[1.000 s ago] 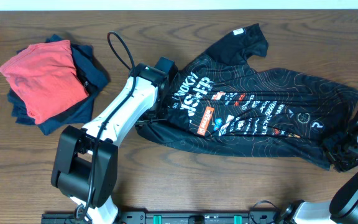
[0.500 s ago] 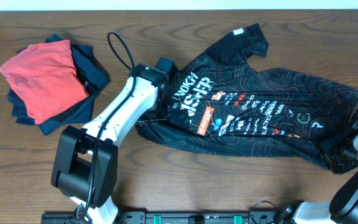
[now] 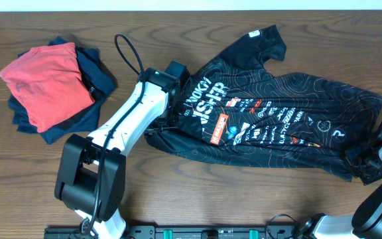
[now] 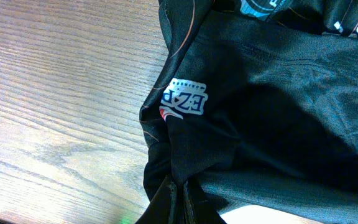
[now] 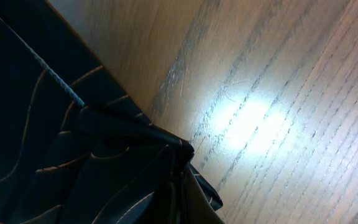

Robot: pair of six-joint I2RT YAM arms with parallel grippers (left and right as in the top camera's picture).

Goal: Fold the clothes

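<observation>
The black jersey (image 3: 270, 113) lies spread on the table (image 3: 211, 199) from centre out toward 3 o'clock, the left fingers (image 3: 160, 126) closed on a pinch of its 8 o'clock edge and the right fingers (image 3: 367, 166) closed on its bunched 4 o'clock corner.

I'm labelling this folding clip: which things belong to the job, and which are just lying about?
Job in hand:
black jersey, with orange contour lines and logos

Lying about:
red folded garment
navy folded garments, stacked under the red one
</observation>
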